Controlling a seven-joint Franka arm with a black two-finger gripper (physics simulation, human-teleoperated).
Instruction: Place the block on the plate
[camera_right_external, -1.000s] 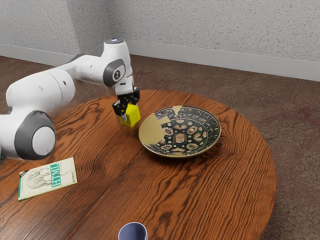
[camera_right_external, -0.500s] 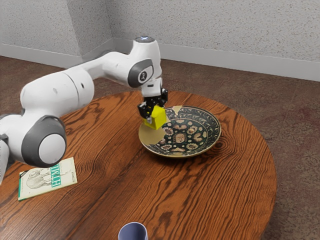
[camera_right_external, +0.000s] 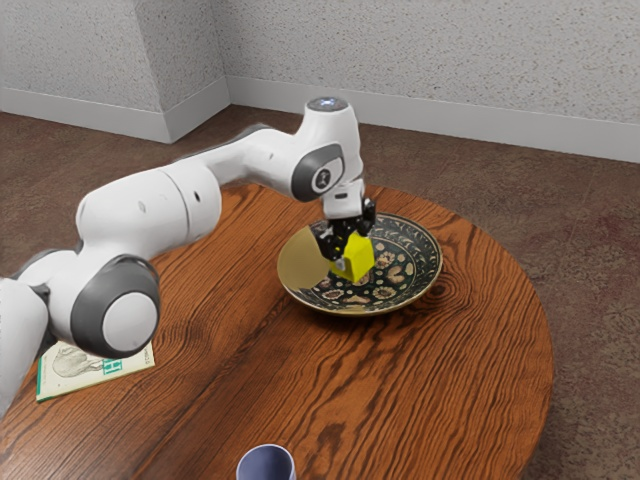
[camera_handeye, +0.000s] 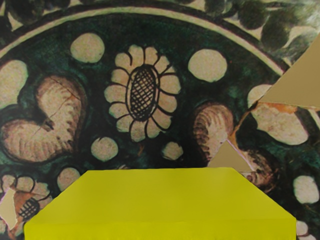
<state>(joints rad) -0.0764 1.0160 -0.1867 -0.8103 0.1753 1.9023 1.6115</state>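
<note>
Well, the pincer (camera_right_external: 350, 246) is grasping the yellow block (camera_right_external: 356, 258), with its dark fingers on two sides of it. Block and pincer are over the plate (camera_right_external: 411, 285), within its rim as the exterior view shows them; whether the block's underside touches the plate, I cannot tell. The block looks a little tilted there.

The plate lies on the round wooden desk (camera_right_external: 430, 370), between the desk's far edge and its edge at the exterior view's right, a strip of bare wood showing between the rim and both. It is dark, with a patterned middle and a plain tan patch (camera_right_external: 300, 262) on the side toward the exterior view's left.

In the wrist view the block stands out against the plate's green ground, close to a petalled flower (camera_handeye: 142, 92) and a heart-shaped figure (camera_handeye: 47, 120).

The white arm (camera_right_external: 155, 215) reaches in from the exterior view's left, covering part of a book (camera_right_external: 90, 378) that lies flat toward the desk's edge on that side, well apart from the plate. Nearer the camera, a cup (camera_right_external: 265, 462) is cut off by the exterior view's lower edge, its bluish inside showing.
</note>
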